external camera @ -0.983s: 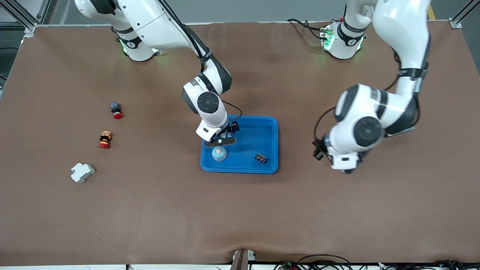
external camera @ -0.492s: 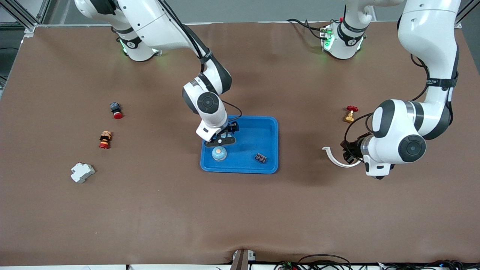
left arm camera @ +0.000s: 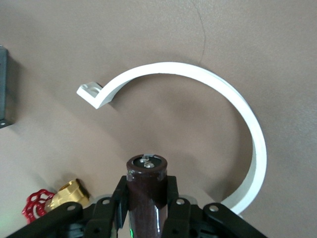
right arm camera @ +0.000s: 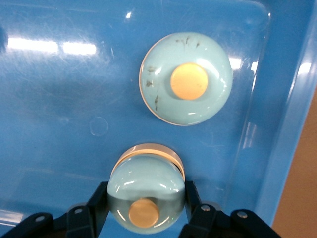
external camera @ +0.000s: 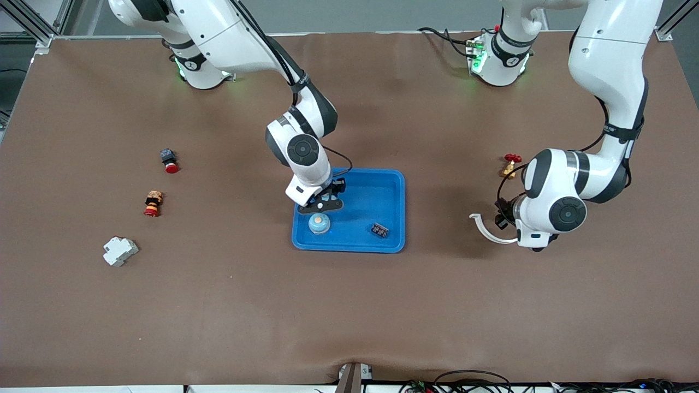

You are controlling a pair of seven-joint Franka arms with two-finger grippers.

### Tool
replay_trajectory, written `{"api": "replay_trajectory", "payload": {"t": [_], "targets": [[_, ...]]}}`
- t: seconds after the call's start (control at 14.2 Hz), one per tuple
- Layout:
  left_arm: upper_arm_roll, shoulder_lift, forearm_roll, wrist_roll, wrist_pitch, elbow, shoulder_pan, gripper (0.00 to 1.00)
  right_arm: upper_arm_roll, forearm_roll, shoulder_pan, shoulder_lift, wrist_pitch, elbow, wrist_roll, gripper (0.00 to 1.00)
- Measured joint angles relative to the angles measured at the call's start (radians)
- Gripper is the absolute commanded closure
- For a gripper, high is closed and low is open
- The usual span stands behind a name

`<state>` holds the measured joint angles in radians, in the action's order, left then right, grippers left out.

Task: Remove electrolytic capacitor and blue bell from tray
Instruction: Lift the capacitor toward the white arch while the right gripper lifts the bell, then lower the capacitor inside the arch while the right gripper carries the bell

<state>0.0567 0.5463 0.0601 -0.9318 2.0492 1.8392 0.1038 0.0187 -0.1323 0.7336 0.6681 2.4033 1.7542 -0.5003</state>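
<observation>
Over the tray, right gripper low, fingers pressed on a bell: pale blue dome, orange button, cream rim. Second bell, same make, scuffed, sits upright on the tray floor just beside it, at the tray's corner toward the right arm's end and nearer the front camera. From the front only this second bell shows; the held one is hidden under the gripper.

Left gripper over bare table toward the left arm's end, pinching a capacitor: dark brown glossy cylinder, silver terminals on its end face. Capacitor not visible from the front; the wrist covers it. Its lower body is cut off in the wrist view.

White curved clip lies on the table below the capacitor. Brass valve with red handwheel near it, farther from the front camera. Dark object at the wrist view's edge, cut off, cannot identify.

Small dark part in the tray, too small to name. Table covered in brown mat. Toward the right arm's end: two red-tipped buttons, white block. Grey frame rails at the corners.
</observation>
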Motion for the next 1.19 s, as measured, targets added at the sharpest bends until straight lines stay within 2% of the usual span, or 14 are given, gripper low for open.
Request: {"api": "replay_trajectory", "payload": {"t": [0.07,0.14,0.42,0.56,0.63,0.7,0.77,0.84,1.19], "targets": [[0.000,0.009,0.003,0.000,0.009,0.000,0.001,0.99,0.000,0.000,0.000,0.000,0.000,0.000,0.000,1.00],[0.001,0.017,0.012,0.000,0.015,0.000,0.003,0.93,0.000,-0.001,0.000,0.000,0.000,-0.001,-0.001,1.00],[0.002,0.039,0.036,0.000,0.042,-0.008,0.006,0.92,0.000,-0.003,0.000,-0.001,-0.015,-0.009,-0.013,1.00],[0.002,0.045,0.036,0.000,0.047,-0.012,0.005,0.82,0.002,-0.003,0.000,-0.011,-0.100,-0.042,-0.020,1.00],[0.002,0.047,0.038,0.000,0.048,-0.016,0.005,0.71,0.005,-0.003,-0.002,-0.024,-0.164,-0.068,-0.022,1.00],[0.002,0.052,0.040,0.000,0.048,-0.024,0.005,0.53,0.009,-0.004,-0.009,-0.044,-0.233,-0.092,-0.024,1.00],[0.002,0.058,0.041,0.000,0.049,-0.035,0.004,0.33,0.012,-0.004,-0.024,-0.070,-0.297,-0.111,-0.023,1.00],[0.002,0.064,0.042,0.000,0.049,-0.044,0.005,0.00,0.013,-0.004,-0.044,-0.101,-0.355,-0.122,-0.012,1.00],[0.002,0.078,0.042,-0.001,0.048,-0.065,0.008,0.00,0.021,-0.005,-0.197,-0.254,-0.577,-0.123,0.224,1.00]]}}
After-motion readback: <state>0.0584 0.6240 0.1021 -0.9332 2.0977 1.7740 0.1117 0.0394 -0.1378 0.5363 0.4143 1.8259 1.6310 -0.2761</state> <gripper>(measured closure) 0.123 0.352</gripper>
